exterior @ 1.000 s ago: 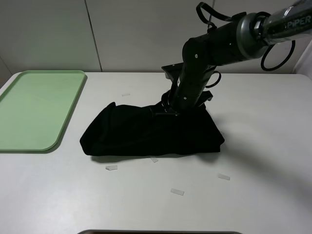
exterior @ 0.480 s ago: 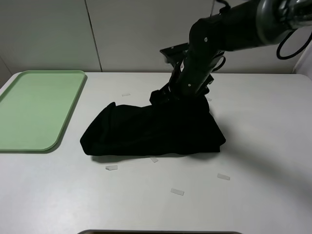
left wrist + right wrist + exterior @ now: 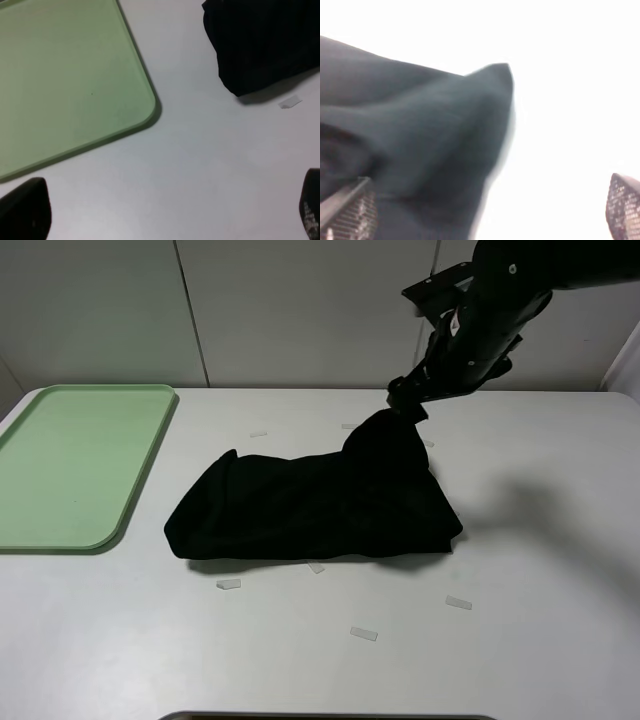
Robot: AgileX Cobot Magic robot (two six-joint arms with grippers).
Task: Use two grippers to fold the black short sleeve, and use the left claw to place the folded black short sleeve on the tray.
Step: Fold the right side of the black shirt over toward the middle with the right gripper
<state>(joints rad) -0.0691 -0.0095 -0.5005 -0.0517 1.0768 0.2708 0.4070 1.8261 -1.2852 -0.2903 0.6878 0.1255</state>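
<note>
The plain black soft-cloth T-shirt [image 3: 310,505] lies as a folded bundle in the middle of the white surface [image 3: 540,590]. Its long axis runs left to right across the high view. The flat pale green plastic tray [image 3: 70,460] sits at the left edge of that frame, apart from the bundle, with bare surface between them.

The right hand [image 3: 408,398] hangs in the upper right of the frame, just above a peak of cloth that rises from the bundle's far right corner. In its wrist view the two fingers stand spread wide, with the cloth lying by one of them. Whether a fold is snagged on that finger is hard to tell through the blur.

The left hand [image 3: 167,212] is outside the high view. Its own camera shows its fingers spread wide and empty, above bare surface between the tray's rounded corner and the bundle's left end.

So the left hand is the nearer one to the tray-side end. The carry will likely run along the bundle's own length, leftward in the frame.
</note>
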